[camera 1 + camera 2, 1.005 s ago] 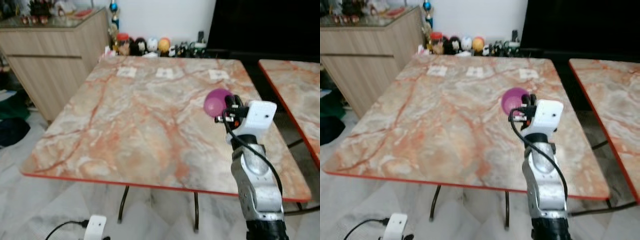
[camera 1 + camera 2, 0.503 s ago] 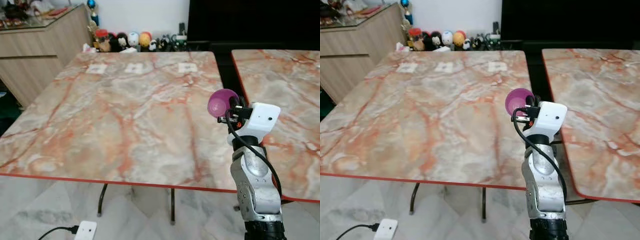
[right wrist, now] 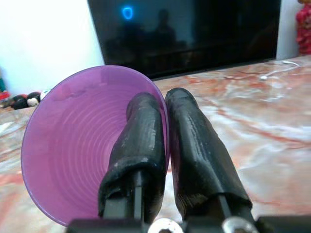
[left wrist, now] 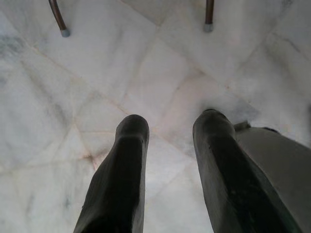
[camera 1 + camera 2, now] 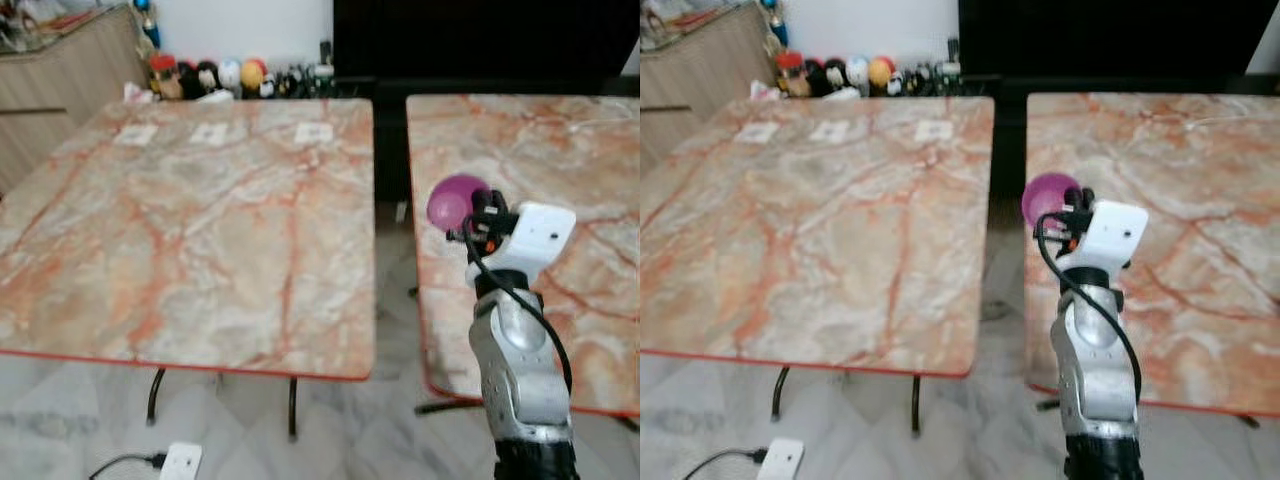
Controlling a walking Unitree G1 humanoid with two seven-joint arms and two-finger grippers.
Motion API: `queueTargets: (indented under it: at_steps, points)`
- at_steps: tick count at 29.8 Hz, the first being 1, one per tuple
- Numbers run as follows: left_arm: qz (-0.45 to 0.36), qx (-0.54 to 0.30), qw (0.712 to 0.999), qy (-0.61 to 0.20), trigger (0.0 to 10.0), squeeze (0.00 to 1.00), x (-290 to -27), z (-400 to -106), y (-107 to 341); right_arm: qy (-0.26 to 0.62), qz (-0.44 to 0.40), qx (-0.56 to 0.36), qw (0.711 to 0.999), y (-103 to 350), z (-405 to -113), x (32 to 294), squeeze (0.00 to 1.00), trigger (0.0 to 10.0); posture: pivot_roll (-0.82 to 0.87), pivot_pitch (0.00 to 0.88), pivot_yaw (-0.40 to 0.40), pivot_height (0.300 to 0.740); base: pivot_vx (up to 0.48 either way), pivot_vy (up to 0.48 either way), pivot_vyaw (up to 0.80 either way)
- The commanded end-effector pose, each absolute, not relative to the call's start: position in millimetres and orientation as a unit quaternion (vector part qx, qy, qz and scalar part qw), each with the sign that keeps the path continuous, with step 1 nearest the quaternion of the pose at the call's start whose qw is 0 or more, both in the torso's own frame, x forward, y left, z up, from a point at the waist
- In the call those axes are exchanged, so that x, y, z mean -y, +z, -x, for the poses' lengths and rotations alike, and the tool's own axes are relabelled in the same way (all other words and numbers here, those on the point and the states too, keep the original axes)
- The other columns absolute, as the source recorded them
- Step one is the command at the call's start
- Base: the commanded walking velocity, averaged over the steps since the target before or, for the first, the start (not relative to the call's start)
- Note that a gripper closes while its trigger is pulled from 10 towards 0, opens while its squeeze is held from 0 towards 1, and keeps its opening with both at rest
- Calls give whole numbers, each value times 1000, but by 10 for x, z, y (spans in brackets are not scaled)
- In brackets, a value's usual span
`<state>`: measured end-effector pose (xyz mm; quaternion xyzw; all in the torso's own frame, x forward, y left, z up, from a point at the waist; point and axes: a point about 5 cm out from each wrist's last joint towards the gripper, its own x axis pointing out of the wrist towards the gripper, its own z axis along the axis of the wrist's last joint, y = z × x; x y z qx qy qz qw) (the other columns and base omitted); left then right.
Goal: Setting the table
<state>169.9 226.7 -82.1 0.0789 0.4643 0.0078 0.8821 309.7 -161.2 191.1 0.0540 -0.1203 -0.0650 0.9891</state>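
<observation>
My right gripper [image 5: 478,214] is raised in front of me, shut on the rim of a purple plastic cup [image 5: 455,199]. In the right wrist view one finger lies inside the purple cup [image 3: 73,141] and the other outside, pinching its wall. The cup hangs over the near left edge of the right marble table [image 5: 560,150]. The left marble table [image 5: 190,210] stands to its left across a narrow gap. My left gripper [image 4: 167,145] hangs low over the pale floor, fingers apart and nothing between them.
Three small white cards [image 5: 210,132] lie near the far edge of the left table. Figurines and bottles [image 5: 215,78] line the wall behind it, beside a wooden sideboard [image 5: 60,60]. A dark screen [image 5: 480,40] stands behind the tables. A white part of my left gripper shows above the floor.
The camera has swung to the right, so the left table slid left and the right table came into fuller view. The right gripper keeps the cup, now over the right table's edge.
</observation>
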Motion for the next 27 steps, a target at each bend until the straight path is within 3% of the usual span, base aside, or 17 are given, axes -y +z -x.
queueTargets:
  at_steps: [1, 9, 12, 20, 22, 27]
  points:
    - [-79, -474, 877, 3, 10000, 0, -2235, -1648, -853, -76, -53, 123, 988, 1928, -3085, 1672, 0, 10000, -157, 54, 78, 740, 0, -465, 0]
    - [-80, -474, 877, 10, 10000, 0, -2349, -1632, -831, -82, -56, 123, 988, 1933, -3083, 1681, 0, 10000, -156, 56, 77, 740, 0, -418, 0]
    - [-80, -474, 877, 16, 10000, 0, -2410, -1620, -820, -80, -59, 116, 988, 1920, -3086, 1675, 0, 10000, -155, 57, 76, 740, 0, 0, 0]
    - [-71, -471, 879, 15, 10000, 0, -2362, -1650, -820, -75, -61, 112, 989, 1909, -3089, 1646, 0, 10000, -155, 61, 73, 740, 0, 0, -788]
    - [-69, -469, 880, 8, 10000, 0, -2222, -1705, -833, -72, -59, 114, 989, 1911, -3090, 1634, 0, 10000, -155, 63, 73, 740, 0, 0, 0]
    - [-68, -469, 880, 5, 10000, 0, -2173, -1713, -841, -61, -53, 107, 991, 1904, -3100, 1611, 0, 10000, -157, 63, 72, 740, 0, 0, 0]
